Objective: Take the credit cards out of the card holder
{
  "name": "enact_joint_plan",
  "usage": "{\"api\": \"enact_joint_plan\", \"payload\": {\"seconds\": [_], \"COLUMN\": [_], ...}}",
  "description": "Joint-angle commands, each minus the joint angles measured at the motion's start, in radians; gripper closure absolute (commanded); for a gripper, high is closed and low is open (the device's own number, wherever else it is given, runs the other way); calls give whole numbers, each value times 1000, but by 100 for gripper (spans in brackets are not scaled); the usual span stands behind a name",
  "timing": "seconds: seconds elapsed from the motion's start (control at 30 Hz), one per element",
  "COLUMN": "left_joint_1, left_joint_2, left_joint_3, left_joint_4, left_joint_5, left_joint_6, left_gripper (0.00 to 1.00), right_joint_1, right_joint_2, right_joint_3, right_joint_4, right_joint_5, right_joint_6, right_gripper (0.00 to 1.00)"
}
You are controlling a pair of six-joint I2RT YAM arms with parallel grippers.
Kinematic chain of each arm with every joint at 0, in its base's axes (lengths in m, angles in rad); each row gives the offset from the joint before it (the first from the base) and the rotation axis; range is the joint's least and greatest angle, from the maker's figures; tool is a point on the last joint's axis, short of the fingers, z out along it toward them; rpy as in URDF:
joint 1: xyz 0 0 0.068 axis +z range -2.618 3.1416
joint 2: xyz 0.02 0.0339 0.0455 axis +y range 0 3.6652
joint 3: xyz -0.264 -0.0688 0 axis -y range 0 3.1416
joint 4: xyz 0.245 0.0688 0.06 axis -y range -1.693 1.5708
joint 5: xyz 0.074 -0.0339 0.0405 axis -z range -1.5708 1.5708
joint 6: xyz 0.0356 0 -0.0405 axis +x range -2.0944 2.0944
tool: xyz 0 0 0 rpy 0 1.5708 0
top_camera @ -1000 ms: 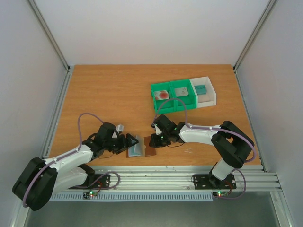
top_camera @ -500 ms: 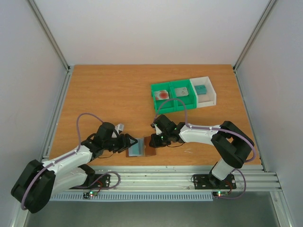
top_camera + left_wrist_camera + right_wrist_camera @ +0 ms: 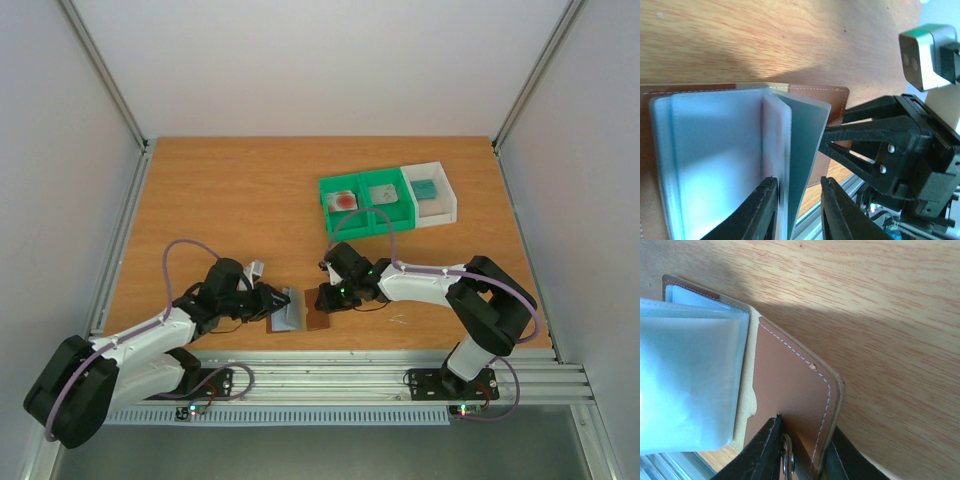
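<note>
Two robot arms meet over the card holder, which lies open at the six o'clock edge of the wooden table, just in front of the arms' bases. The left gripper comes in from nine o'clock, the right gripper from three o'clock.

In the left wrist view, the left gripper straddles the raised grey-blue plastic sleeves. One finger lies against the stack and the other stands just off its free edge. Whether the jaws actually pinch the sleeves cannot be told.

In the right wrist view, the right gripper holds the edge of the stitched brown cover between its slightly open jaws, with the sleeves at nine o'clock of it.

Three credit cards lie well apart from the holder, toward one o'clock. A pale card with a red blot and a grey card sit in the left and right compartments of the green tray. A teal card sits in the white tray, which touches the green one at its three o'clock side.
</note>
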Motion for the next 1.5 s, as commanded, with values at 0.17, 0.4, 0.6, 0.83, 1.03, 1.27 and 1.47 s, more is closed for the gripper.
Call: {"api": "enact_joint_plan", "payload": {"seconds": [0.17,0.4,0.6,0.83,1.03,1.27,1.47], "left_joint_1": [-17,-24,-36,-49,-57,-67,-72], "left_joint_2": [-13,20,28,30,41,45,42], "left_joint_3": [-23,-26,-19,-17,-15,-9,-9], "left_joint_4": [91,133,152,154,167,165,164], "left_joint_5": [7,7,0,-13,-21,-29,-34], "left_joint_6": [-16,-25,-39,-45,-53,-58,-62], "left_gripper": [77,79,79,79,79,79,79], "right_joint_1": [8,7,44,98,123,146,147], "right_joint_2": [-71,-168,-212,-217,-156,-97,-52], "right_joint_3": [55,86,96,89,84,89,93], "right_joint_4": [-88,-178,-155,-127,-70,-26,9], "right_joint_5": [33,51,-10,-9,-40,-40,-49], "right_joint_6": [21,48,67,90,111,131,143], "right_gripper": [62,50,45,39,38,38,41]}}
